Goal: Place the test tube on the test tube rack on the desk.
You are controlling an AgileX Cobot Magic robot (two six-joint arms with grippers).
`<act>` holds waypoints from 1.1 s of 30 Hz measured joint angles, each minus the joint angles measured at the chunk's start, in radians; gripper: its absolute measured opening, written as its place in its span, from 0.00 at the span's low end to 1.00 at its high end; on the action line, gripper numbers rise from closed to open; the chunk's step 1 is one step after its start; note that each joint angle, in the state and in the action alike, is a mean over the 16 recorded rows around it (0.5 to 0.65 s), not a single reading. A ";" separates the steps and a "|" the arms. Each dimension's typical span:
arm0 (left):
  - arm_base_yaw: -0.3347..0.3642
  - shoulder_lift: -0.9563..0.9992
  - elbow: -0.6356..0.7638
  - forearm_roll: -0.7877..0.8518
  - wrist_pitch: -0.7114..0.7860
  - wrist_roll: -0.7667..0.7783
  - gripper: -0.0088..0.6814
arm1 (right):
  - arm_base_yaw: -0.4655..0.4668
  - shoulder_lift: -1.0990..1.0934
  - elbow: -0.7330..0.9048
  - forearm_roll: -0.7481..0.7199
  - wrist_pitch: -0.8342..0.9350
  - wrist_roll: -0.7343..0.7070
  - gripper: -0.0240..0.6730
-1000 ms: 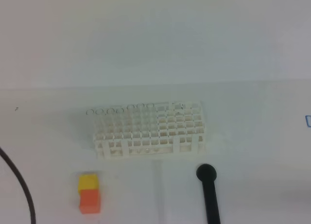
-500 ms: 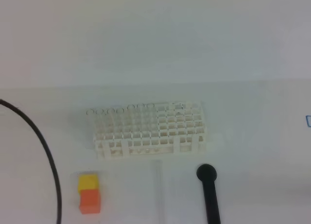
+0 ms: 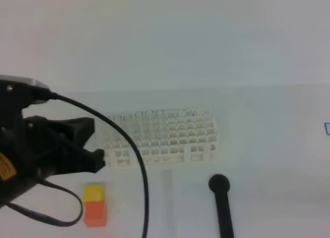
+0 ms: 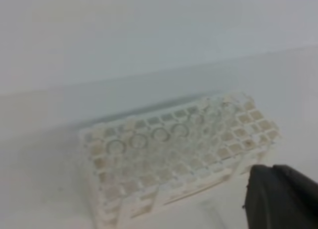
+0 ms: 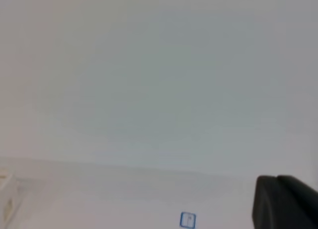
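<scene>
1. The desk (image 3: 268, 145), the white tabletop filling the lower half of the exterior high view, bears everything else. Judging by how things lie, the task is barely begun: nothing is lifted and no arm is at the test tube.

2. The left arm (image 3: 31, 155), black and bulky, fills the left edge of the exterior view at mid height, reaching rightward toward the centre with a black cable (image 3: 139, 165) looping over it and down to the bottom edge. It sits above the table, its front end overlapping the rack's left end in that view.

3. The test tube rack (image 3: 165, 137) stands in the middle of the frame, a white lattice with a few clear ring-like rims along its far-left row; whether those are tubes already seated I cannot tell.

4. The left gripper (image 4: 283, 196) shows only as a dark block at the lower right of the left wrist view, below the rack's near right corner. Its jaws are closed and hold nothing visible.

5. The right gripper (image 5: 285, 201) is a dark shape at the lower right of the right wrist view, facing bare table and wall, closed and empty.

6. A black rod with a round knob (image 3: 220, 202) lies at lower centre-right.

7. A yellow-and-orange block (image 3: 94, 204) sits at lower left.

8. The test tube (image 3: 167, 196), faint and clear, lies flat on the desk in front of the rack, between block and rod, still to be grasped, raised and set into a hole.
</scene>
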 joint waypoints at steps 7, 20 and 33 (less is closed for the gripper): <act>-0.137 0.138 0.000 -0.005 -0.046 -0.075 0.01 | 0.000 0.058 -0.055 0.012 0.114 0.000 0.03; -0.251 0.307 0.001 -0.030 -0.056 -0.177 0.01 | 0.000 0.148 -0.079 0.035 0.030 0.007 0.03; -0.265 0.385 0.002 -0.120 0.022 -0.226 0.15 | 0.000 0.154 -0.080 0.051 0.080 0.011 0.03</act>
